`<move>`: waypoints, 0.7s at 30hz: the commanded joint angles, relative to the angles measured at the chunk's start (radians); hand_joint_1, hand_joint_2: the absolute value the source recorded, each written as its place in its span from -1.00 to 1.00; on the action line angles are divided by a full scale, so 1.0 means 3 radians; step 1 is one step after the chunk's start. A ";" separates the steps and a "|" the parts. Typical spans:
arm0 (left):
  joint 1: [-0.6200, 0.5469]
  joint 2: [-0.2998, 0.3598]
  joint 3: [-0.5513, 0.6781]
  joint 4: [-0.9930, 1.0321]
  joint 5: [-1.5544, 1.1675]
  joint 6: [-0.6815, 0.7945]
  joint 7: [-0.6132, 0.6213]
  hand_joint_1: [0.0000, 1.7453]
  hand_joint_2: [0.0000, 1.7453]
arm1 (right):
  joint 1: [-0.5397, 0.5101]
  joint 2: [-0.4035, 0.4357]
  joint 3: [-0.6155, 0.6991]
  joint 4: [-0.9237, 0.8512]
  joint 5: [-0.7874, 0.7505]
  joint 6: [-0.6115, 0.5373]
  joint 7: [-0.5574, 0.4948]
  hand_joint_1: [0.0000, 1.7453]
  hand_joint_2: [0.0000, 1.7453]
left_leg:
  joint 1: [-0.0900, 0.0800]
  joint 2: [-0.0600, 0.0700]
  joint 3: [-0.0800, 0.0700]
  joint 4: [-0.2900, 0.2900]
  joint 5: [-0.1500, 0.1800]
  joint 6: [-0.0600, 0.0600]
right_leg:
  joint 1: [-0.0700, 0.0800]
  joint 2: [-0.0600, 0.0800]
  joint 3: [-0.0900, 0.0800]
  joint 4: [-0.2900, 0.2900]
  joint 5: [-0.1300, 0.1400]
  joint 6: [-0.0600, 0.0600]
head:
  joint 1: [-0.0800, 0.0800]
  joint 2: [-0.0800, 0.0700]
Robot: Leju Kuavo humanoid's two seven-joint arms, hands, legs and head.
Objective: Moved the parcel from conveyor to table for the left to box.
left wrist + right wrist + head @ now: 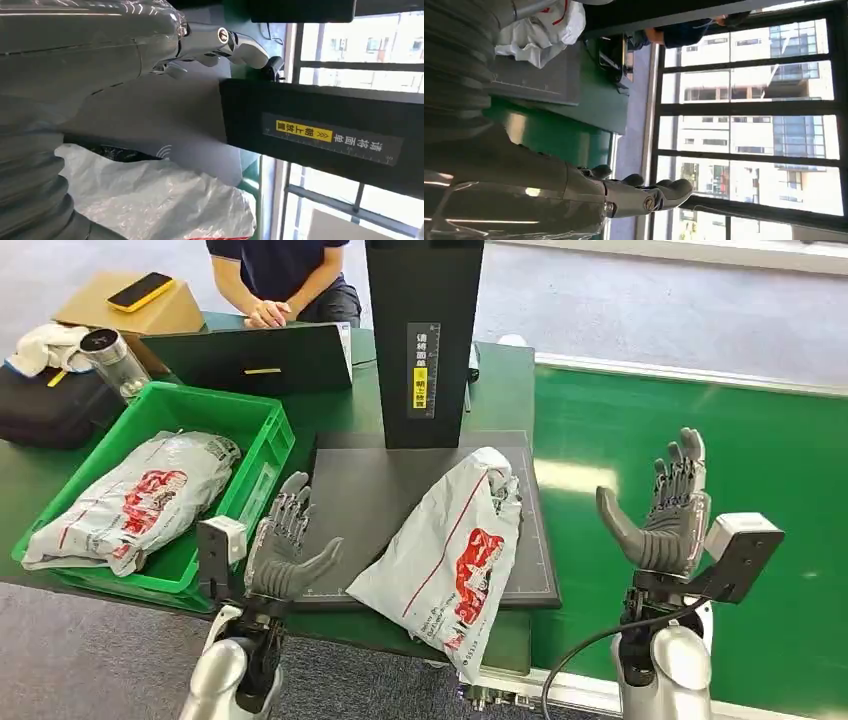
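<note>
Head view shows the parcel (450,550) lying on the dark mat (350,490), its lower end hanging past the table (500,380) edge. Both hands are spread and hold nothing: left hand (285,540) just beside the parcel, right hand (665,510) raised well apart over the conveyor (700,440). A nudge could slide the overhanging bag off; slippery plastic may also escape a loose grasp before reaching the bin (255,425).

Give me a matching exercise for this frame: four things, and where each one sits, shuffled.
Things:
1. parcel
2. second parcel
3. phone
4. right hand

Places:
A. on a cardboard box
B. on the dark mat, overhanging the table edge
C. raised over the green conveyor
D. in the green crate

Pairs: 1-B, 2-D, 3-A, 4-C
</note>
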 commanded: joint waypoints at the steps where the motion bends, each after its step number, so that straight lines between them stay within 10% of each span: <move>1: -0.0047 0.0047 -0.0059 -0.0009 -0.0060 -0.0065 0.0022 -1.00 1.00 | 0.0131 0.0123 -0.0074 -0.0273 0.0038 -0.0071 -0.0153 -1.00 1.00 | 0.0000 -0.0003 0.0011 -0.0005 -0.0003 -0.0009 | -0.0001 -0.0004 0.0011 -0.0004 -0.0005 -0.0001 | -0.0001 0.0000; 21: -0.0324 -0.0008 -0.1461 0.0609 -0.1314 -0.0150 0.0201 -1.00 1.00 | 0.0590 0.0307 -0.0692 -0.0601 0.0127 -0.0212 0.0049 -1.00 1.00 | -0.0006 -0.0007 0.0009 -0.0006 -0.0001 -0.0005 | -0.0006 -0.0007 0.0010 -0.0008 -0.0003 0.0001 | 0.0001 0.0000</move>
